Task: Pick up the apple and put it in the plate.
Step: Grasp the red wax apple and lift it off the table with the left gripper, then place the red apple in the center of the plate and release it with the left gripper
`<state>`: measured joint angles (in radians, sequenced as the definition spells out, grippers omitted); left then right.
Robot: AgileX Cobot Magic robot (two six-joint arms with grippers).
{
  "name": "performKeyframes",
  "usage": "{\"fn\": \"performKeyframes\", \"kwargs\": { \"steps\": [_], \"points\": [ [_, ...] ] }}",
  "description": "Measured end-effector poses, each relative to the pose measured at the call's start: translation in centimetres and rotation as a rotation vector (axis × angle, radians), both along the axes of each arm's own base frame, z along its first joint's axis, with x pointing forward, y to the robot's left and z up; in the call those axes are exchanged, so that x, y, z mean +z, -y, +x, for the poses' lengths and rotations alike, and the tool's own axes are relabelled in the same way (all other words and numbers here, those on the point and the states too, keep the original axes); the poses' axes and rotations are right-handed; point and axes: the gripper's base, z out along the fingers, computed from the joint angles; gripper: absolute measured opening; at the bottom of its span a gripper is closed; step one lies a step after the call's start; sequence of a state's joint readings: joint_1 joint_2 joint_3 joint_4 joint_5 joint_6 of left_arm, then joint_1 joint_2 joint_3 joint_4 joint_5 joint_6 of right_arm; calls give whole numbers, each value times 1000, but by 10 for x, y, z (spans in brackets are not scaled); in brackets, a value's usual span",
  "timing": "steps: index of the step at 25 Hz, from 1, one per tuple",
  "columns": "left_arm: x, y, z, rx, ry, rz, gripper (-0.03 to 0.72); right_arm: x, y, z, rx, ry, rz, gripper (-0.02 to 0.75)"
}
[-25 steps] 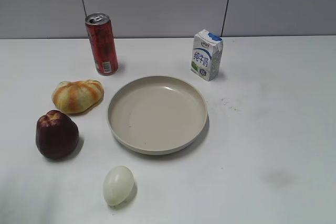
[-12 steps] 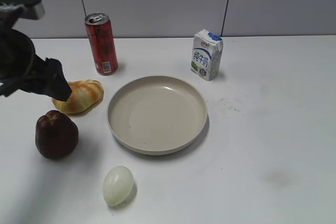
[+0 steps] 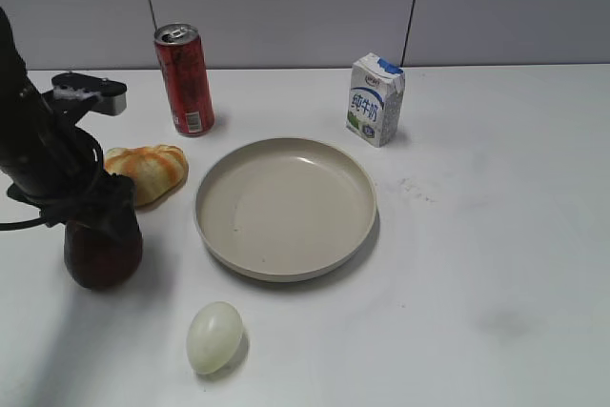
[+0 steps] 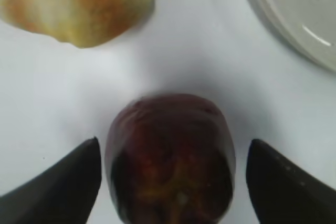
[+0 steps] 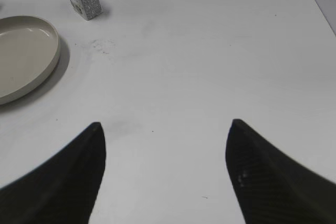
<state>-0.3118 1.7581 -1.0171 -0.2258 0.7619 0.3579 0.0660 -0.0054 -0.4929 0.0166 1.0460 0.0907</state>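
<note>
The dark maroon apple (image 3: 103,253) stands on the white table at the left, left of the beige plate (image 3: 286,207). My left gripper (image 3: 100,216) hangs right over the apple and hides its top. In the left wrist view the apple (image 4: 170,156) sits between the two open fingers of the left gripper (image 4: 173,153), with a gap on each side. The plate's rim (image 4: 294,30) shows at the top right of that view. My right gripper (image 5: 165,129) is open and empty over bare table, out of the exterior view; the plate (image 5: 31,51) lies to its far left.
An orange-striped bread roll (image 3: 148,171) lies just behind the apple. A red can (image 3: 185,80) stands at the back left, a milk carton (image 3: 375,99) behind the plate, and a pale egg (image 3: 213,335) in front of the plate.
My left arm has come in from the left and moved forward and down, from over the bread roll to right over the apple. The objects have not moved.
</note>
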Motion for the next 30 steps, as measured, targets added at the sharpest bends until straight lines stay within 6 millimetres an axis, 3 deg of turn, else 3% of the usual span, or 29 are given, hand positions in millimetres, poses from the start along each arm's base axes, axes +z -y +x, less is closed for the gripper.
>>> {"fn": "performKeyframes", "kwargs": {
  "steps": [4, 7, 10, 15, 19, 21, 25, 30],
  "points": [
    [-5, 0, 0, -4, -29, 8, 559, 0, 0, 0, 0, 0, -1, 563],
    [1, 2, 1, -9, -60, 2, 558, 0, 0, 0, 0, 0, -1, 561],
    [19, 9, 5, -8, -95, -39, 558, 0, 0, 0, 0, 0, -1, 561],
    [71, 47, 20, -75, 55, -145, 558, 0, 0, 0, 0, 0, 0, 561],
    [91, 87, 28, -135, 231, -217, 557, 0, 0, 0, 0, 0, 0, 561],
    [87, 103, 32, -149, 268, -237, 557, 0, 0, 0, 0, 0, 0, 561],
    [48, 130, 37, -187, 217, -215, 557, 0, 0, 0, 0, 0, 0, 559],
    [4, 141, 40, -196, 137, -173, 564, 0, 0, 0, 0, 0, 0, 559]
  ]
}}
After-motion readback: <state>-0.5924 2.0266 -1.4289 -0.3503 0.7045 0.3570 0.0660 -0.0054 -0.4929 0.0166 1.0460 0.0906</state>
